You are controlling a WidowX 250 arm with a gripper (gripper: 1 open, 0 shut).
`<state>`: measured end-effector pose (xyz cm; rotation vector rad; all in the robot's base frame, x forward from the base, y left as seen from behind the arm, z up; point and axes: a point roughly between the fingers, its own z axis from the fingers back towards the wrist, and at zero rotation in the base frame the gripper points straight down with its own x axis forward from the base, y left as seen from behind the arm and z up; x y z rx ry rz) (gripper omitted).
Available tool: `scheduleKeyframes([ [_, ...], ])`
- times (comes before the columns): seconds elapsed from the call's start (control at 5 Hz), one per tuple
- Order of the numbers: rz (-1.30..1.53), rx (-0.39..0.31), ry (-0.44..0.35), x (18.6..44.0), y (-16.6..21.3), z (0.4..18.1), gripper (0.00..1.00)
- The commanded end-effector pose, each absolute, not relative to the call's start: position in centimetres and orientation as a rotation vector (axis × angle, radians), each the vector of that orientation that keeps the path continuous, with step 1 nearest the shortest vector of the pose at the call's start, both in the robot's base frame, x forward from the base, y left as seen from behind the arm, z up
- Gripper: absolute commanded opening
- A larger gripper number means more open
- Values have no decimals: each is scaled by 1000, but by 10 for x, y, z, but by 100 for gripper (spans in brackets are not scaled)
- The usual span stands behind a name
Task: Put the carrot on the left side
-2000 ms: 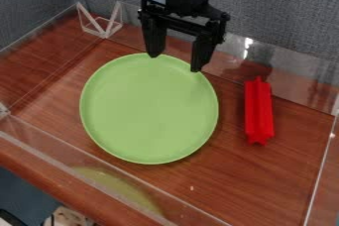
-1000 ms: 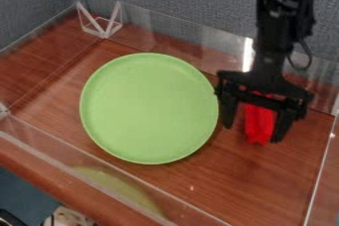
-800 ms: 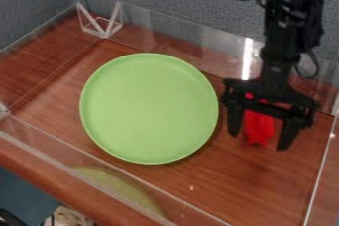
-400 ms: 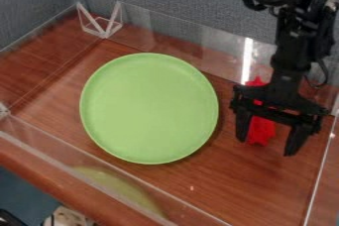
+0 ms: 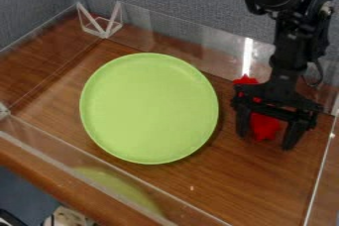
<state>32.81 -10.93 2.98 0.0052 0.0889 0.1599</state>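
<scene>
The carrot (image 5: 269,126), a bright red ridged stick, lies on the wooden table at the right, mostly hidden behind my black gripper (image 5: 272,130). Only its near end between the fingers and a bit of its far end (image 5: 247,79) show. The gripper points straight down and stands open, one finger on each side of the carrot, low over the table. I cannot tell whether the fingers touch it. The light-green plate (image 5: 149,107) lies to the left of the gripper.
Clear acrylic walls (image 5: 185,34) enclose the wooden table (image 5: 54,66) on all sides. A small clear stand (image 5: 95,18) sits at the back left corner. The right wall is close to the gripper.
The gripper came from above the plate's back edge over to the right and has sunk down around the carrot. The carrot has turned a little.
</scene>
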Motion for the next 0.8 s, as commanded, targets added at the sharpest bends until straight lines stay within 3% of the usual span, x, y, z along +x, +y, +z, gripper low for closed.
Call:
scheduleKeyframes([
  [0.0, 191, -16, 27, 345, -108, 54, 100],
  [0.6, 240, -7, 32, 353, -99, 55, 100],
])
